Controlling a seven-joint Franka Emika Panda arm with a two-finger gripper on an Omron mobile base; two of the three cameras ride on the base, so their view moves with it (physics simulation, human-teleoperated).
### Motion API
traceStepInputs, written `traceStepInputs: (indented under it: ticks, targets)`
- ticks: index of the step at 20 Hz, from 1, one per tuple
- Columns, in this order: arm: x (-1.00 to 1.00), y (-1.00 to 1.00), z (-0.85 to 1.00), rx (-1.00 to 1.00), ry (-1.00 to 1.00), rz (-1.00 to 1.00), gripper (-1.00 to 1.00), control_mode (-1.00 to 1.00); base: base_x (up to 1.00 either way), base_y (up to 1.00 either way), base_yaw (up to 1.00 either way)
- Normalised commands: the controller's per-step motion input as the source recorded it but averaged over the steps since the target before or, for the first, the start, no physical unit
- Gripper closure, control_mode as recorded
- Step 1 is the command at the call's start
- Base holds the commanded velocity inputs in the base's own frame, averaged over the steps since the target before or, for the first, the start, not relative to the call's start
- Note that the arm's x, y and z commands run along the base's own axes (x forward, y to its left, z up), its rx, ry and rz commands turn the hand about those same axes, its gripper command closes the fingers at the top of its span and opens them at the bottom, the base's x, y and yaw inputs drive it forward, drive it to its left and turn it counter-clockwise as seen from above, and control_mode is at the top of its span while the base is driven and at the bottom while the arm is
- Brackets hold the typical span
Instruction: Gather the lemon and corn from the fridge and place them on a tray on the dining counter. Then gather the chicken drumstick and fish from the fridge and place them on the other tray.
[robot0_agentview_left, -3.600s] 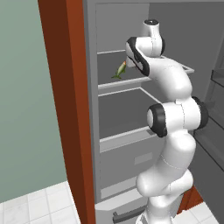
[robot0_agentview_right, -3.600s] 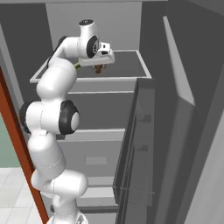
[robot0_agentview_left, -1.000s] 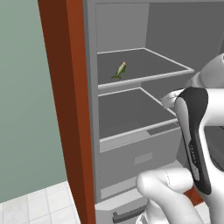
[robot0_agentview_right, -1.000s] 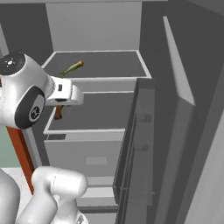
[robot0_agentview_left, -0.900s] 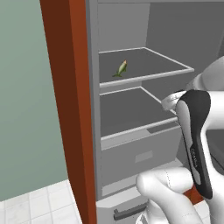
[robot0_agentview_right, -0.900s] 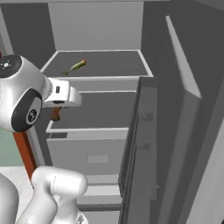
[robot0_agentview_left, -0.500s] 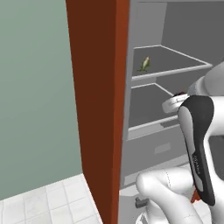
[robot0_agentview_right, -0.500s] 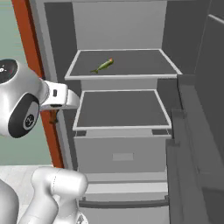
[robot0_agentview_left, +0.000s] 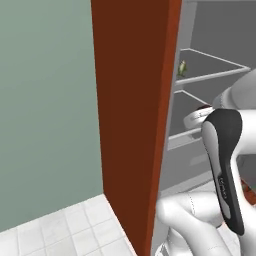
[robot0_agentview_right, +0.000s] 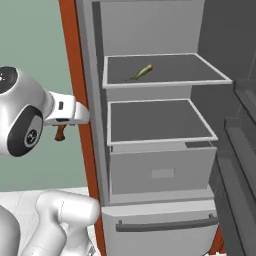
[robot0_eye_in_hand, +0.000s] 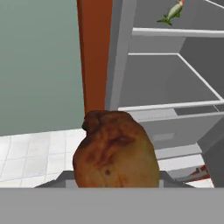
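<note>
Open fridge shelves stand alongside; the gripper clamps the chicken drumstick for carrying, while the fish lies shelved.

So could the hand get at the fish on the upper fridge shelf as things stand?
Probably not: the hand is shut on the chicken drumstick, outside the fridge. The fish lies unobstructed on the upper shelf.
</note>
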Motion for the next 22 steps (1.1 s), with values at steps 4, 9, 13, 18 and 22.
traceStepInputs:
  ticks: [4,9,13,18,22]
  targets:
    - [0.00,0.00,0.00,0.00,0.00,0.00,1.00,1.00,-0.25,0.58,-0.38]
    - [0.00,0.00,0.00,0.00,0.00,0.00,1.00,1.00,-0.29,0.48,-0.43]
    - [0.00,0.00,0.00,0.00,0.00,0.00,1.00,1.00,-0.42,0.29,-0.46]
    - [0.00,0.00,0.00,0.00,0.00,0.00,1.00,1.00,-0.52,0.28,-0.46]
    - [0.00,0.00,0.00,0.00,0.00,0.00,1.00,1.00,-0.66,0.25,-0.45]
